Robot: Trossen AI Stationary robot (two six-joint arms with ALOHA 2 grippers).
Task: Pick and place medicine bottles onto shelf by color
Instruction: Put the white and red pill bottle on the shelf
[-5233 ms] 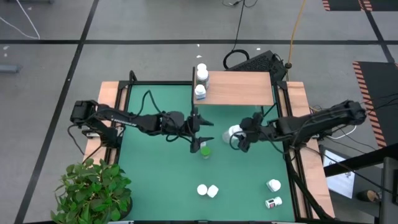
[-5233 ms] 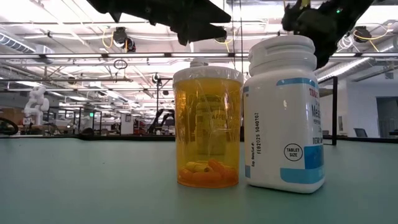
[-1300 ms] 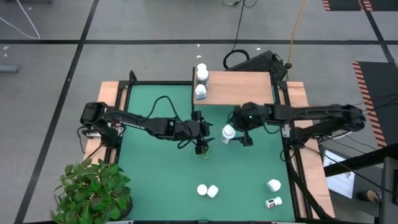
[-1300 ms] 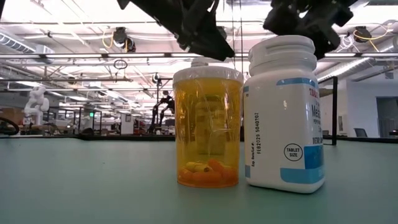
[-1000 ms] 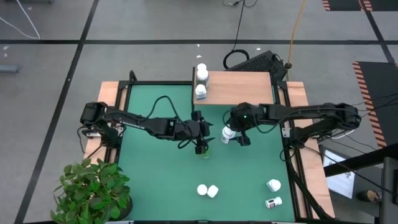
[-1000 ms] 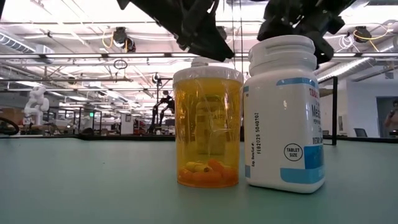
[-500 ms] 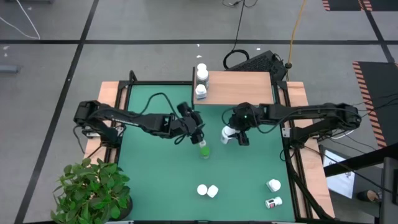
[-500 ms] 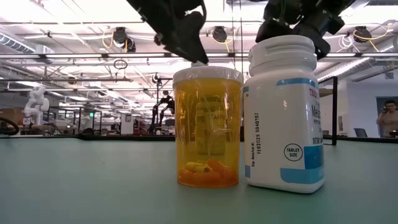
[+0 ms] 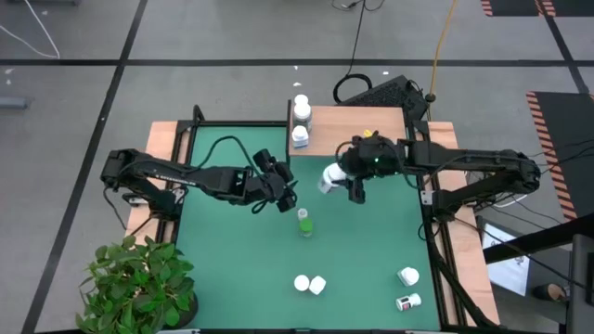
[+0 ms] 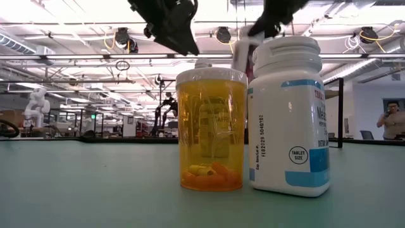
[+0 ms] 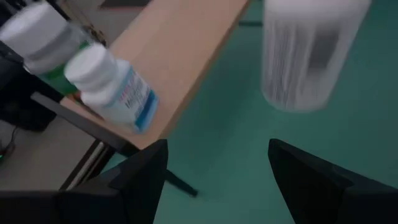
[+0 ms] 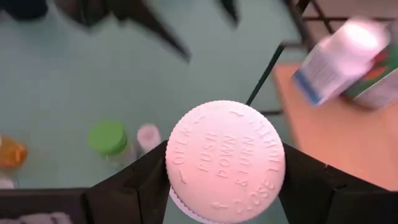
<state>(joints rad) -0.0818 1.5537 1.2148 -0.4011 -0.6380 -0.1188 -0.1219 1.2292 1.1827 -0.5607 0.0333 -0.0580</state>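
My right gripper [image 9: 342, 180] is shut on a white bottle [image 9: 329, 178], in the air near the shelf's near left corner. The shelf [image 9: 362, 131] stands at the far edge and carries three bottles [image 9: 301, 107] [image 9: 298, 136] on their bases. My left gripper [image 9: 286, 197] is open and hovers just left of and beyond the green bottle [image 9: 303, 223], which stands upright on the mat. In the left wrist view the open gripper [image 11: 214, 168] faces the shelf edge [image 11: 180, 56] and the blurred white bottle [image 11: 311, 56]. My right gripper [image 12: 225, 186] pinches the white bottle between its two fingers [image 12: 140, 183], one on each side at the level of its white cap [image 12: 225, 158]. The cap faces the wrist camera and hides the body. The bottle [image 10: 243, 47] is lifted clear and tilted.
An orange bottle [image 10: 212, 130] and a blue-labelled white bottle [image 10: 291, 114] stand side by side at the near edge [image 9: 310, 284]. Two more white bottles [image 9: 408, 276] [image 9: 406, 301] lie at the near right corner. A potted plant [image 9: 139, 283] sits off the near left corner.
My right gripper has lifted the white bottle off the mat and carried it toward the far edge and the shelf, tipping it. My left gripper has drawn back from over the green bottle, toward the far left; the green bottle stays standing.
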